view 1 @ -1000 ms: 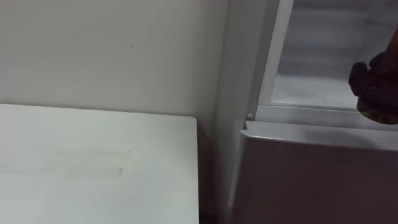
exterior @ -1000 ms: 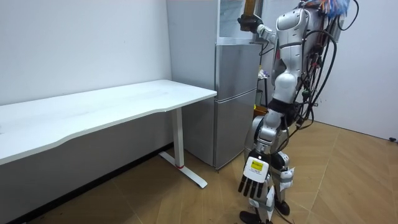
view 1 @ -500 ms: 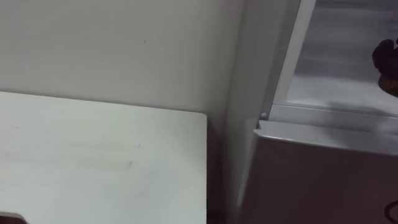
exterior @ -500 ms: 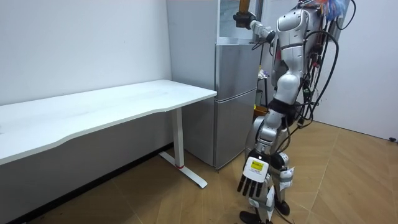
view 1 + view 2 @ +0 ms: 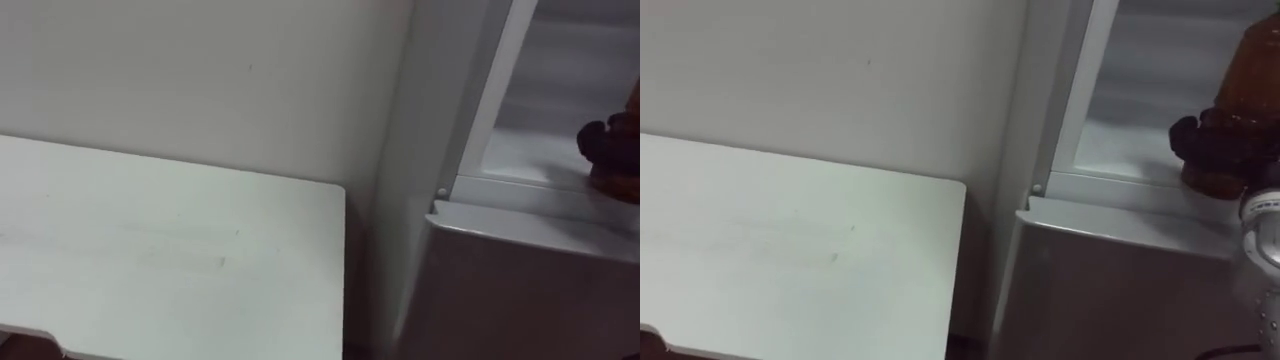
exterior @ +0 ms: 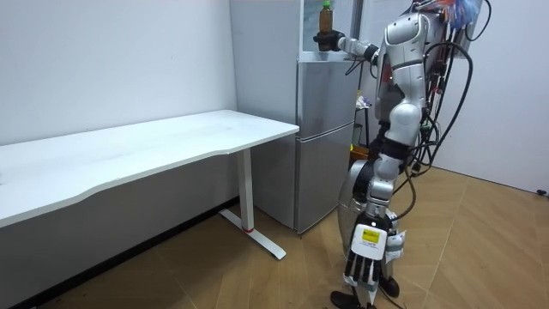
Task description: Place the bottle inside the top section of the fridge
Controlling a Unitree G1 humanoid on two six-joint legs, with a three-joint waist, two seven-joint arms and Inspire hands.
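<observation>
An amber bottle point(image 5: 1247, 80) with a green cap point(image 6: 325, 5) stands upright at the front of the open upper fridge compartment point(image 5: 1140, 140). Its base is on or just above the shelf; I cannot tell which. My right hand point(image 5: 1198, 138) comes in from the right with its dark fingers curled round the bottle's lower part. The room view shows that arm raised and stretched out to the fridge point(image 6: 322, 129). My left hand point(image 6: 364, 256) hangs by my leg with straight fingers.
I stand right in front of the silver fridge, whose lower door point(image 5: 1120, 290) is closed. A long white table point(image 5: 790, 260) stands against the wall, close to the fridge's left side. Wooden floor lies behind me.
My right hand has carried the bottle lower and further into the upper compartment. My left arm has moved only slightly. The eye view has shifted.
</observation>
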